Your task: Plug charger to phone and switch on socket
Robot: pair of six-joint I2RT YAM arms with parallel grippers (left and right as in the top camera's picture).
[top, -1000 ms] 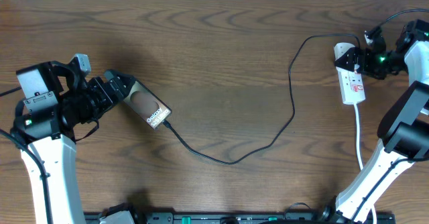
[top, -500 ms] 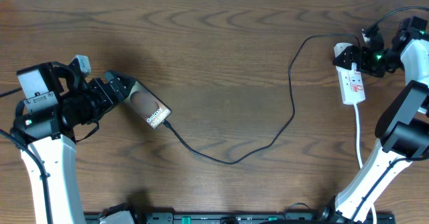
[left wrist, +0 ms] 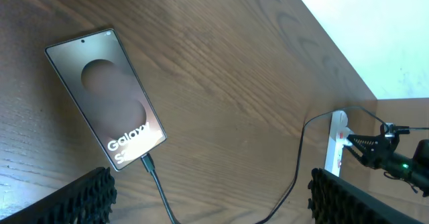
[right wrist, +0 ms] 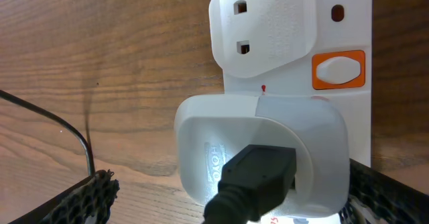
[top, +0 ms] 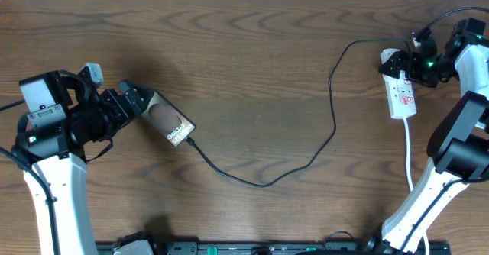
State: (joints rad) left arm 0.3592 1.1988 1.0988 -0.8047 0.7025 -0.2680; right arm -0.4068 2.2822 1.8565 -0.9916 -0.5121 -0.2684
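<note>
On the brown wooden table [top: 252,64] I see the narrow white power strip [top: 403,95] at far right, long axis running far to near, with a round white plug [right wrist: 261,157] seated at its far end. The flat dark phone [top: 172,123] lies diagonally at left, and the thin black cable [top: 333,125] enters its near-right end. Left gripper [top: 141,98]: wide open, empty, at the phone's far-left end. Right gripper [top: 412,62]: spread wide about the plug, gripping nothing.

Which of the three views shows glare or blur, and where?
Overhead: sharp and evenly lit. Left wrist: the phone has a pale sheen on its screen; the corner beyond the table is washed out white. Right wrist: the lower white plug on the socket glares low down; the near charger looks soft.
</note>
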